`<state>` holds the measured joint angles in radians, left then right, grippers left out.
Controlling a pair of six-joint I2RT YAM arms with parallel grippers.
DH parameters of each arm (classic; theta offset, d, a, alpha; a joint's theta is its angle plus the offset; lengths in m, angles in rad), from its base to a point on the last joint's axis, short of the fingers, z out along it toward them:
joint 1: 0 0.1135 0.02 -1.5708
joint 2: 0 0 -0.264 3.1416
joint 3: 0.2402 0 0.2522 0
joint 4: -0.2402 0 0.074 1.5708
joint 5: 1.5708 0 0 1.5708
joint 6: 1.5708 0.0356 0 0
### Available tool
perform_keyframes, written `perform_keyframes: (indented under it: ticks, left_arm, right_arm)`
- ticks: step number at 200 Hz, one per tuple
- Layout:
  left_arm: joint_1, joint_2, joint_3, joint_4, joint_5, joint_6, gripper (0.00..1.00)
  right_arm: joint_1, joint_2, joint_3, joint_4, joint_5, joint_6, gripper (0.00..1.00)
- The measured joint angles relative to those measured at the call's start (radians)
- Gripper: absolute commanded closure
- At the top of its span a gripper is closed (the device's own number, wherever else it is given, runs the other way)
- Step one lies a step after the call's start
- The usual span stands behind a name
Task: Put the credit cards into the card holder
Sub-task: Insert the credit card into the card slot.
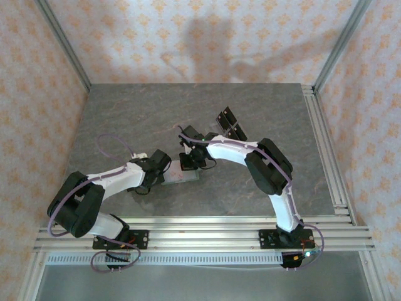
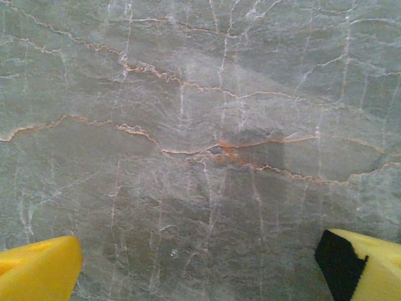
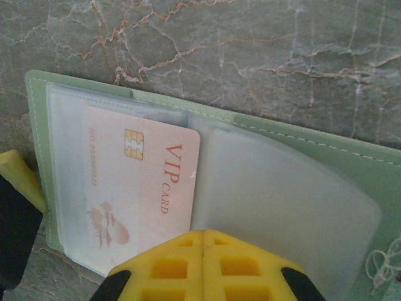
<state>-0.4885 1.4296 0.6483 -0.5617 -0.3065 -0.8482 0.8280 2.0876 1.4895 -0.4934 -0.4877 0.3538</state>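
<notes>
**One card in the holder's left sleeve, right gripper closed over it**

In the left wrist view, the left gripper (image 2: 197,260) hung over the grey-green, orange-veined marble table (image 2: 200,125). Its yellow fingertips (image 2: 37,269) were spread to the lower corners of the frame with bare stone between them, so it was wide open and held nothing.

In the overhead view, just right of that gripper, the small stitched sage-green card holder (image 1: 183,177) lay opened flat on the table, a little left of the frame's centre.

In the right wrist view the holder ran from the left edge to the right edge. Its left clear plastic sleeve (image 3: 69,157) held a pale pink rectangular credit card (image 3: 144,182) with a gold chip and the words "VIP CARD". The card's right edge stood at the fold. The right clear plastic sleeve (image 3: 276,207) looked cloudy and its contents could not be told.

At the bottom centre, the right gripper (image 3: 202,251) had its two yellow fingers pressed together. They hid the card's lower right corner, and whether they pinched anything could not be told.
</notes>
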Motion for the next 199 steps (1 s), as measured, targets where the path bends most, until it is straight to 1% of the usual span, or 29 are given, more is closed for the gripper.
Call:
perform_keyframes:
  ticks: [39,79,199]
  left_arm:
    - [0.000,0.000,0.000,0.000,0.002,0.000,0.00]
    - [0.000,0.000,0.000,0.001,0.003,0.000,0.00]
    - [0.000,0.002,0.000,0.003,0.003,0.000,0.00]
  right_arm:
    - [0.003,0.003,0.002,0.000,-0.007,0.000,1.00]
    - [0.017,0.041,0.035,-0.001,-0.018,0.000,1.00]
    - [0.029,0.089,0.110,0.011,-0.095,0.024,1.00]
